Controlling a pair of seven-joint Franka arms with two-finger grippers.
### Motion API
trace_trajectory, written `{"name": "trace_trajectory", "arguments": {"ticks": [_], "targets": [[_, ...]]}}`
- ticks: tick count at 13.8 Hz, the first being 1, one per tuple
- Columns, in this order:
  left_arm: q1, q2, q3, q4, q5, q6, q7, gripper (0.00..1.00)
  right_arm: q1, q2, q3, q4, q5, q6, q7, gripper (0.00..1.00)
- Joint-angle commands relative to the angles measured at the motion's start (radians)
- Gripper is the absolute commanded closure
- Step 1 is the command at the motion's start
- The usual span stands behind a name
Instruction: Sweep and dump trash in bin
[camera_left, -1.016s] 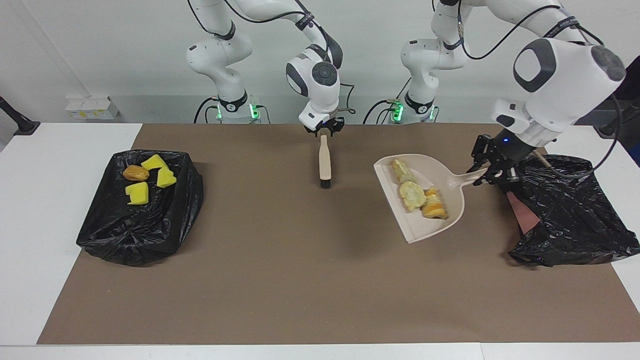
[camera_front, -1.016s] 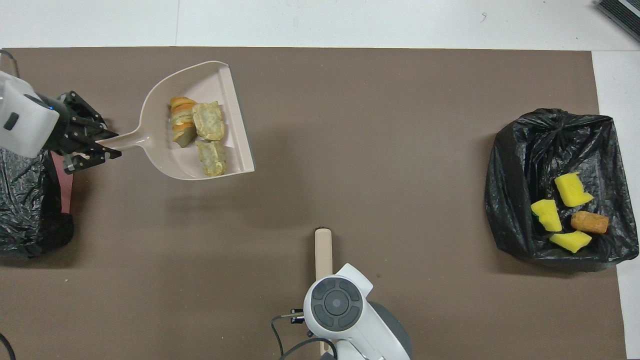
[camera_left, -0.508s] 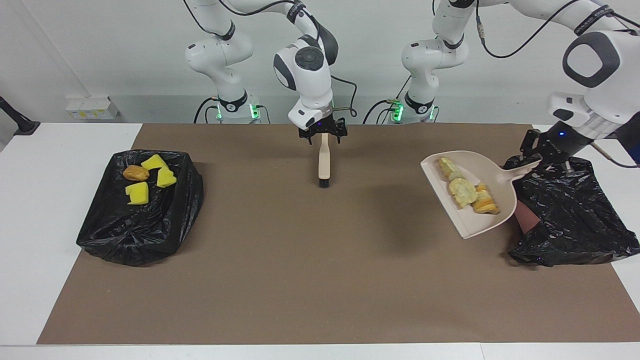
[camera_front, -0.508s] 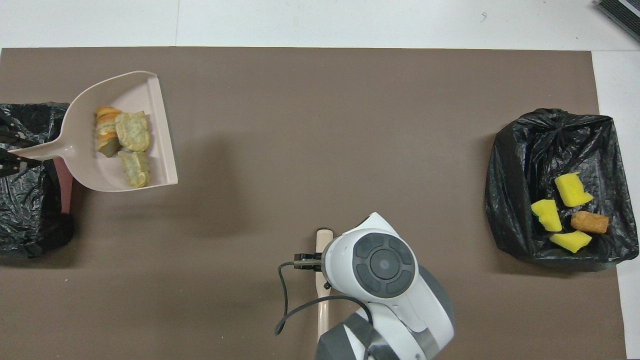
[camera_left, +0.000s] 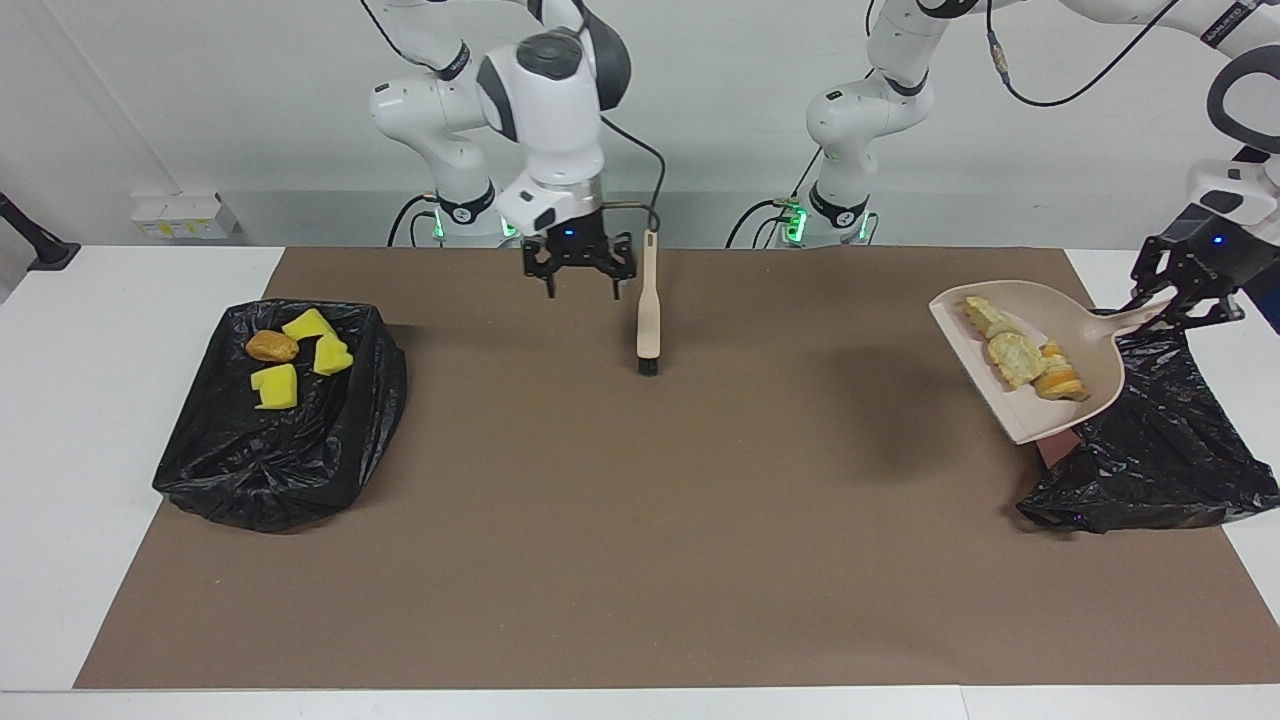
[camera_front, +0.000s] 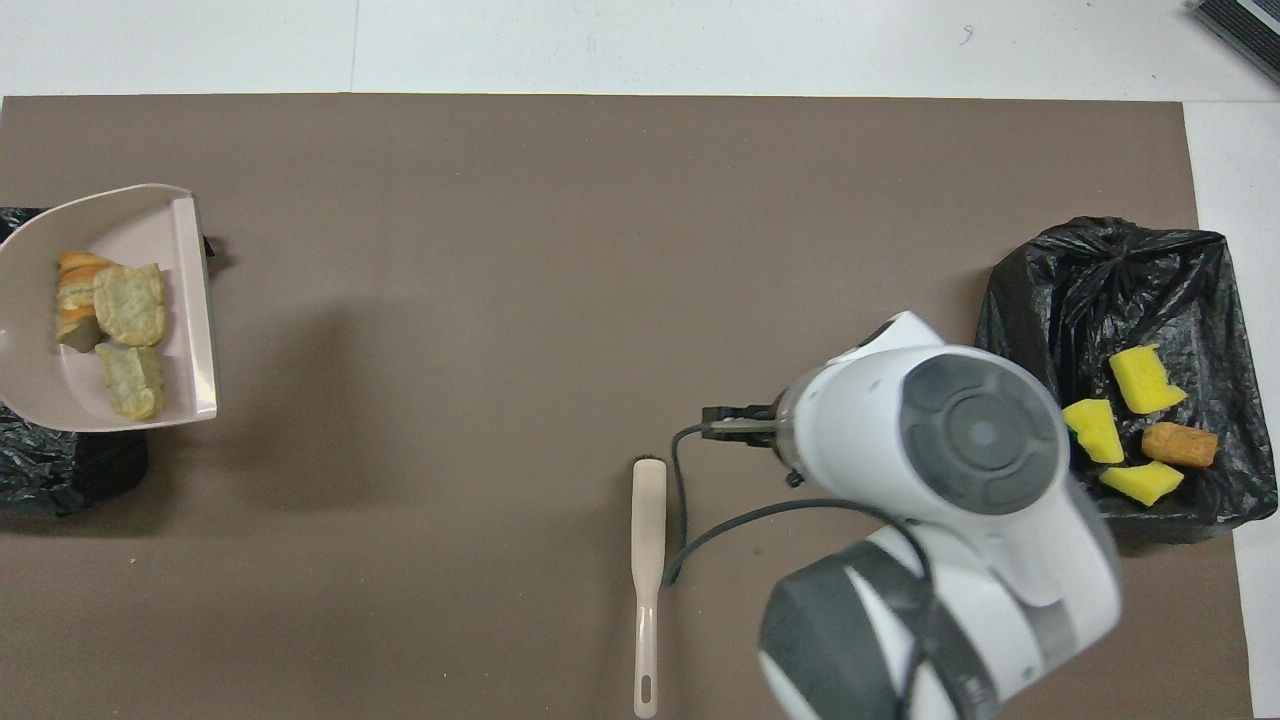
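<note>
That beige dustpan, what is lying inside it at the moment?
The dustpan, held up by the left pincer over a black bin bag, carries three bread-like pieces: two pale ones and an orange-striped one. The pan floor under them is covered.

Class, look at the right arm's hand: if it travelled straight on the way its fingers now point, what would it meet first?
The right hand is open and points straight down beside the brush. It would probably meet only the bare brown mat, though depth is uncertain.
</note>
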Motion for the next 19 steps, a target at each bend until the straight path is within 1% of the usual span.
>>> {"name": "trace_trajectory", "arguments": {"ticks": [1, 3, 4, 6, 7, 9, 10, 11, 12, 14, 16, 17, 19], "targets": [[0.069, 0.049, -0.012, 0.058, 0.016, 0.018, 0.106, 1.00, -0.023, -0.015, -0.109, 0.059, -0.011, -0.070, -0.121, 0.00], [0.095, 0.094, -0.012, 0.110, 0.066, 0.027, 0.194, 1.00, -0.029, -0.015, -0.210, 0.119, -0.014, -0.116, -0.157, 0.00], [0.102, 0.103, -0.012, 0.118, 0.108, 0.050, 0.210, 1.00, -0.060, -0.010, -0.225, 0.150, -0.014, -0.148, -0.198, 0.00], [0.147, 0.131, -0.011, 0.130, 0.139, 0.091, 0.255, 1.00, -0.144, -0.012, -0.220, 0.205, -0.017, -0.206, -0.294, 0.00], [0.180, 0.155, -0.012, 0.153, 0.154, 0.113, 0.298, 1.00, -0.166, -0.010, -0.223, 0.230, -0.019, -0.234, -0.345, 0.00], [0.178, 0.189, -0.015, 0.207, 0.244, 0.138, 0.311, 1.00, -0.192, -0.016, -0.234, 0.286, -0.026, -0.303, -0.419, 0.00], [0.175, 0.203, -0.015, 0.227, 0.277, 0.144, 0.309, 1.00, -0.218, -0.016, -0.229, 0.338, -0.027, -0.349, -0.433, 0.00], [0.172, 0.209, -0.012, 0.230, 0.291, 0.159, 0.300, 1.00, -0.232, -0.012, -0.225, 0.372, -0.023, -0.370, -0.437, 0.00], [0.169, 0.209, -0.015, 0.229, 0.336, 0.185, 0.296, 1.00, -0.232, -0.016, -0.228, 0.360, -0.022, -0.364, -0.430, 0.00], [0.126, 0.206, -0.020, 0.216, 0.482, 0.245, 0.248, 1.00, -0.217, -0.016, -0.235, 0.360, -0.028, -0.358, -0.431, 0.00], [0.090, 0.189, -0.017, 0.164, 0.577, 0.277, 0.146, 1.00, -0.207, -0.016, -0.246, 0.356, -0.017, -0.326, -0.424, 0.00], [0.083, 0.177, -0.019, 0.143, 0.647, 0.286, 0.091, 1.00, -0.188, -0.018, -0.251, 0.356, -0.023, -0.328, -0.425, 0.00], [0.053, 0.159, -0.017, 0.107, 0.743, 0.314, 0.035, 1.00, -0.186, -0.018, -0.278, 0.356, -0.023, -0.341, -0.436, 0.00]]}}
